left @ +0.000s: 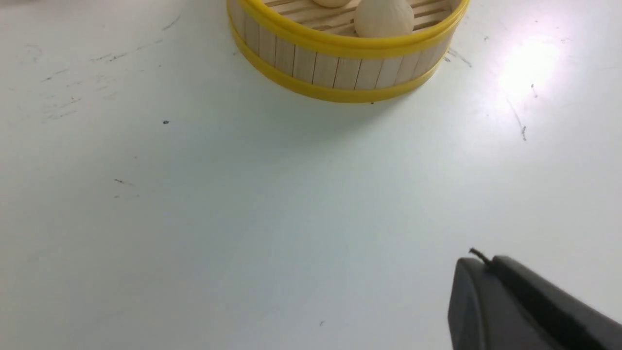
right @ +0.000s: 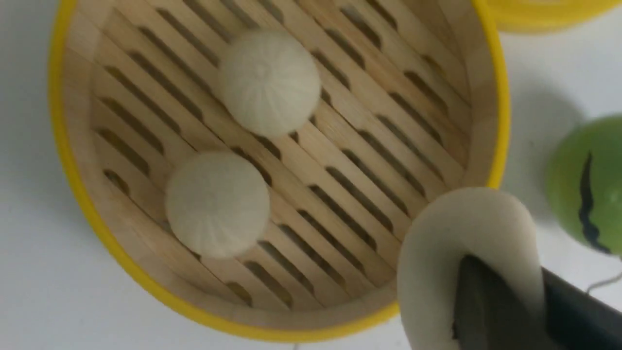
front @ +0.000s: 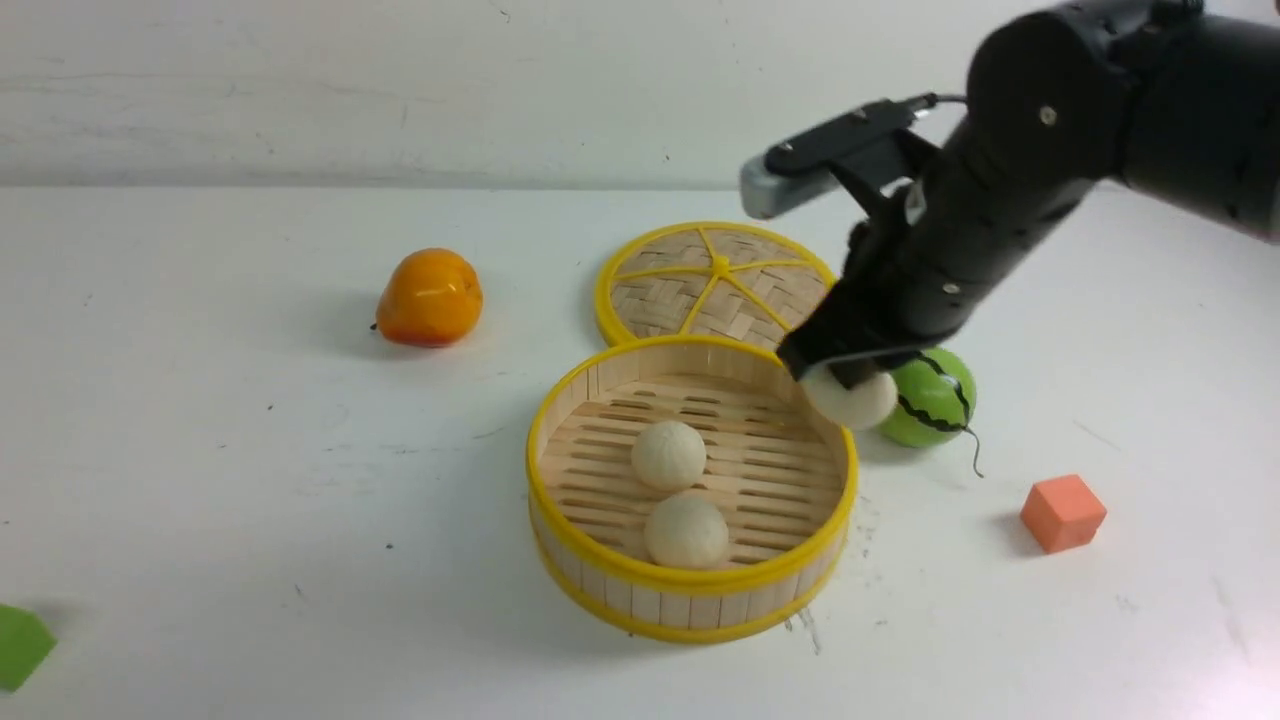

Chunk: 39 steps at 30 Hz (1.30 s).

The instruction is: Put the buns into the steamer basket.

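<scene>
The steamer basket [front: 690, 605] stands mid-table with two buns on its slatted floor, one bun [front: 668, 455] behind the other bun [front: 686, 530]. My right gripper [front: 848, 378] is shut on a third bun [front: 852, 400], squeezing it above the basket's right rim. The right wrist view shows this held bun [right: 466, 218] pinched in the gripper [right: 505, 272], over the basket's rim [right: 56, 121], with the two resting buns [right: 269, 82] [right: 216, 204] inside. My left gripper [left: 478, 265] is shut and empty, high over bare table in front of the basket [left: 340, 70].
A green watermelon ball [front: 935, 400] sits just right of the held bun. The woven lid [front: 715, 285] lies flat behind the basket. An orange fruit [front: 430, 298] is at the back left, an orange cube [front: 1062, 512] at the right, a green block [front: 20, 645] at the front left edge.
</scene>
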Motion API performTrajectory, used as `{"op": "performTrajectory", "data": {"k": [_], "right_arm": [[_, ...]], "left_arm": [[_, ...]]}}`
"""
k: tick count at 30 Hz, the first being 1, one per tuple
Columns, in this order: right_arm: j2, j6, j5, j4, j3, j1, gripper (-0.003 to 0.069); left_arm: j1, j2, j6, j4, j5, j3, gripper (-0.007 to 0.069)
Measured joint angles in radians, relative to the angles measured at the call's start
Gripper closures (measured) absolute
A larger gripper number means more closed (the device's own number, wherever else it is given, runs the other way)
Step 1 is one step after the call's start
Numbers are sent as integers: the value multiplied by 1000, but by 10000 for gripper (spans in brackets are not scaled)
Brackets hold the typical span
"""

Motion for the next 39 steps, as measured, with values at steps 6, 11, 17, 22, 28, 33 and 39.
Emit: {"op": "performTrajectory", "data": {"k": [6, 11, 17, 22, 28, 33, 39], "right_arm": [[125, 16, -52, 14, -53, 13, 631], [241, 38, -112, 21, -56, 13, 554], [286, 77, -155, 24, -58, 13, 316], [276, 111, -86, 24, -91, 13, 165], [138, 103, 46, 24, -121, 13, 155], [-135, 93, 121, 24, -125, 13, 349], [-367, 87, 160, 24, -76, 13, 638]], "left_arm": [[0, 0, 0, 0, 7, 0, 625], [0, 0, 0, 0, 7, 0, 621], [0, 0, 0, 0, 8, 0, 615], [0, 0, 1, 0, 8, 0, 607], [0, 0, 1, 0, 8, 0, 607], [0, 0, 1, 0, 8, 0, 604], [0, 0, 1, 0, 8, 0, 596]]}}
